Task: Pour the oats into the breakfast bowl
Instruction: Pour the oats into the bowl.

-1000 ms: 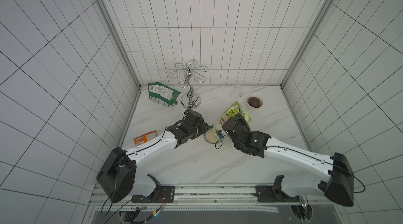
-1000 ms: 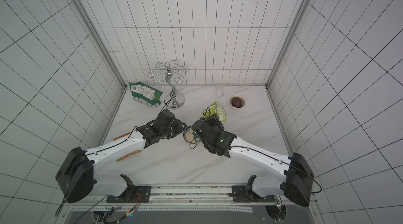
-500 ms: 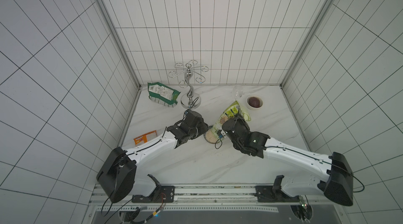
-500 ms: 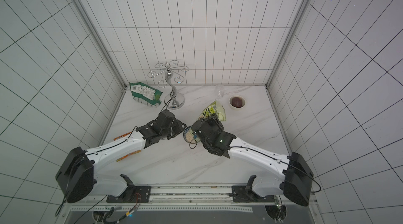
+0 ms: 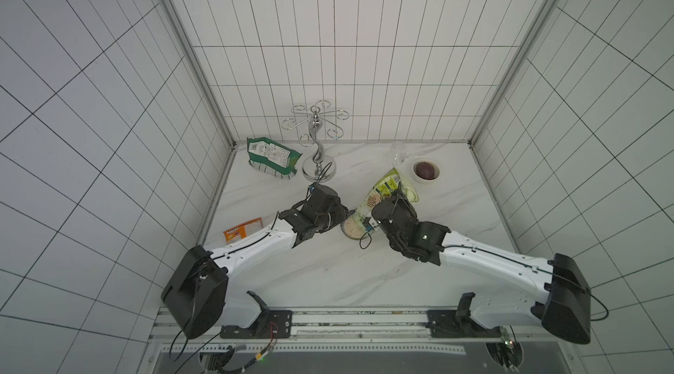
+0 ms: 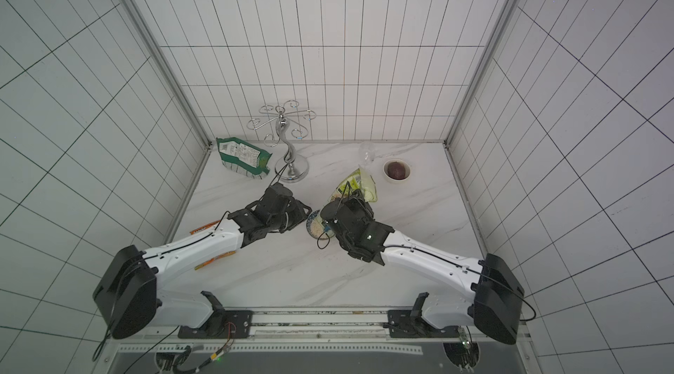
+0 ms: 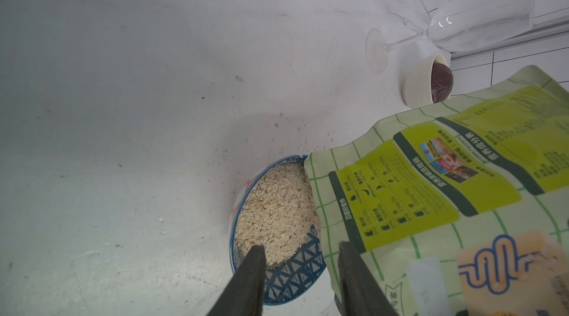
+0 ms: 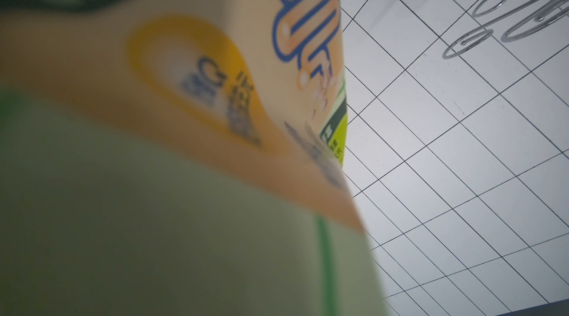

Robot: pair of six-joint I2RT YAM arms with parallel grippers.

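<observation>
where the oats were: a pale heap of oats [image 7: 277, 206] filled only part of the breakfast bowl [image 7: 295, 274], with some of its blue patterned inner wall still bare. the rest were in the oat pouch [image 7: 431, 191], which hung tipped with its mouth right at one side of the bowl.
where the bowl was: it stood on the bench [image 7: 123, 83], between the two arms in both top views.
right fingers: the right gripper [image 5: 390, 206] pinched the pouch and held it up off the bench. the fingers themselves were hidden by the pouch and the arm.
left fingers: the left gripper [image 7: 301, 249] had its fingers spread apart, close by the near side of the bowl. it could not be told if they touched it.
spill risk: the bowl was only partly full, but too much more pouring could send oats over the rim.
miss risk: the pouch mouth sat at the edge of the bowl, not over the middle, so flakes could drop outside. a few small specks lay on the bench nearby.
slip risk: the pouch was soft. it could fold or slide in the pinch and dump a big lump at once.
bump risk: the left fingers were so close that a small push could shove the bowl away. the high end of the pouch was near a stemmed glass [image 5: 397, 151] and a small white bowl [image 5: 426, 170], and a swing could knock them.
change from a second before: very little. the pouch and right arm seemed to have moved a tiny bit toward the bowl. the bowl and left arm were in the same place.
</observation>
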